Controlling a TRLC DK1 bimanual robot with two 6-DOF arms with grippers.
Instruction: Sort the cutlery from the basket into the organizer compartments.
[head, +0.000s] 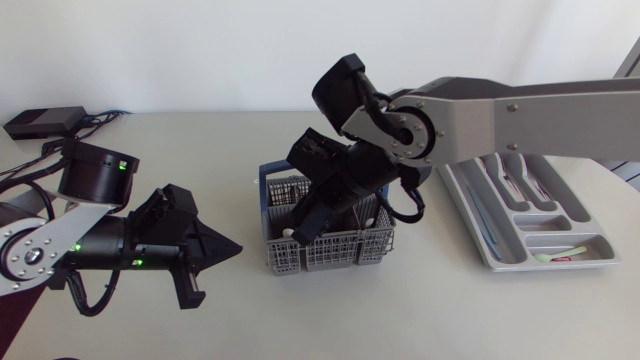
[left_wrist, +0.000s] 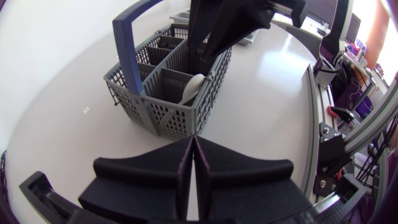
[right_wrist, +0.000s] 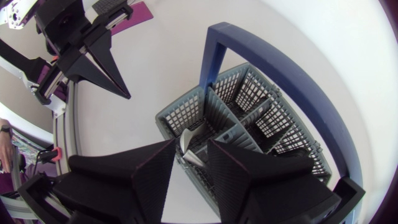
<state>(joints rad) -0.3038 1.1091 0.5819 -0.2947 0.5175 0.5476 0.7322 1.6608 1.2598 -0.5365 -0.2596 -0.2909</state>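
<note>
The spoon stands in the grey basket, in a compartment at the end nearer the left tool. Its bowl is up and its handle down inside the mesh, with the long axis close to upright and leaning slightly. It is probably light, rigid and smooth, so it is likely to slip. The neck just under the bowl looks the surest place to pinch.

The right tool hangs over it with fingers spread either side of the bowl, gripping nothing. The left tool rests pressed closed and empty above the desk. The organizer lies well apart.
</note>
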